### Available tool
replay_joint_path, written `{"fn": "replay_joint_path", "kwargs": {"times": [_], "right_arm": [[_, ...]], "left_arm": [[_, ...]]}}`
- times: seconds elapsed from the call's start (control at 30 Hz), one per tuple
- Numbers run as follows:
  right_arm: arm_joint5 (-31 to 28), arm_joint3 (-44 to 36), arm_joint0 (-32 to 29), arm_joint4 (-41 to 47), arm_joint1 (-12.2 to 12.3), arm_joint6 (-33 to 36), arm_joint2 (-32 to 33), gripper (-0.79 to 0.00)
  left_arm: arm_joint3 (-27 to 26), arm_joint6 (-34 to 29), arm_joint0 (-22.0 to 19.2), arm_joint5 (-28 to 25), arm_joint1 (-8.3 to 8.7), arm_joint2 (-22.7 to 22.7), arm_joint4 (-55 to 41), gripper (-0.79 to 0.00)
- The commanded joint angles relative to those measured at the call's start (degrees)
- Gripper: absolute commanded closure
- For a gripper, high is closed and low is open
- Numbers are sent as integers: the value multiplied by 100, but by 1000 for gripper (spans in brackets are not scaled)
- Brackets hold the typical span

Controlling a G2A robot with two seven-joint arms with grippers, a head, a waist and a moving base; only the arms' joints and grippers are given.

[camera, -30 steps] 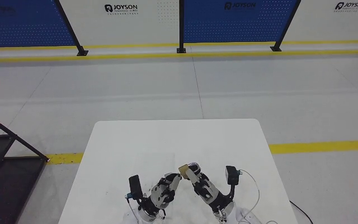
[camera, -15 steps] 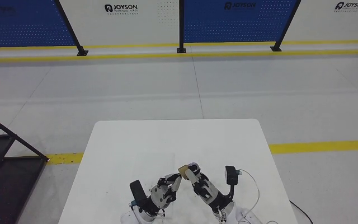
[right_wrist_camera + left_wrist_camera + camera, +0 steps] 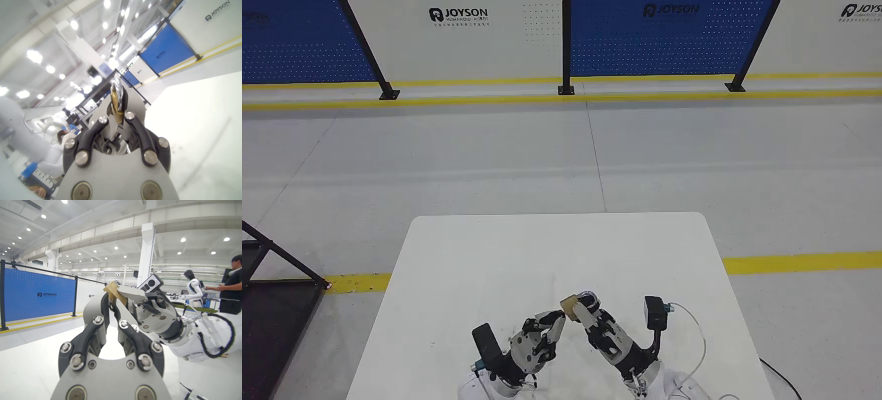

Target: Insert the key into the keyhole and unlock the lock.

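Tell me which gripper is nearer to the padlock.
Right. The right gripper holds the padlock in its grip; the left gripper, with the key, sits just beside it.

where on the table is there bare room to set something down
The far half of the table is bare, as are strips along both side edges. Crowded at the near edge, where left gripper and right gripper meet at the lock.

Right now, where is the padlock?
The padlock is clamped in the right gripper, raised above the white table near the robot's edge in the top view. The left gripper sits just beside it, on its left.
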Motion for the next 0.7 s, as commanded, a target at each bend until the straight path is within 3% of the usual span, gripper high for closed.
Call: {"fn": "replay_joint_path", "kwargs": {"times": [0.0,0.03,0.23,0.4,0.43,0.47,0.5,0.67], "right_arm": [[-42,-3,-13,14,8,-1,29,0],[-58,-8,-16,21,11,2,36,0],[-281,-31,-49,56,48,72,138,0],[-471,-47,-60,-15,81,175,213,0],[-480,-47,-59,-32,84,186,221,0],[-487,-45,-65,-40,87,189,227,0],[-487,-47,-69,-45,90,192,231,0],[-472,-51,-62,-90,97,222,223,0]], "left_arm": [[-18,-41,3,-345,23,-16,-183,-662],[-25,-65,12,-468,32,-20,-236,-782],[-153,-344,112,-1772,169,-248,-759,-785],[-260,-1473,247,-2901,336,-485,-1819,-785],[-271,-1539,260,-2901,354,-452,-1985,-779],[-286,-1657,250,-2901,387,-415,-2185,-656],[-290,-1834,229,-2901,426,-372,-2344,-594],[-382,-2698,79,-2901,637,-54,-3346,-446]]}}
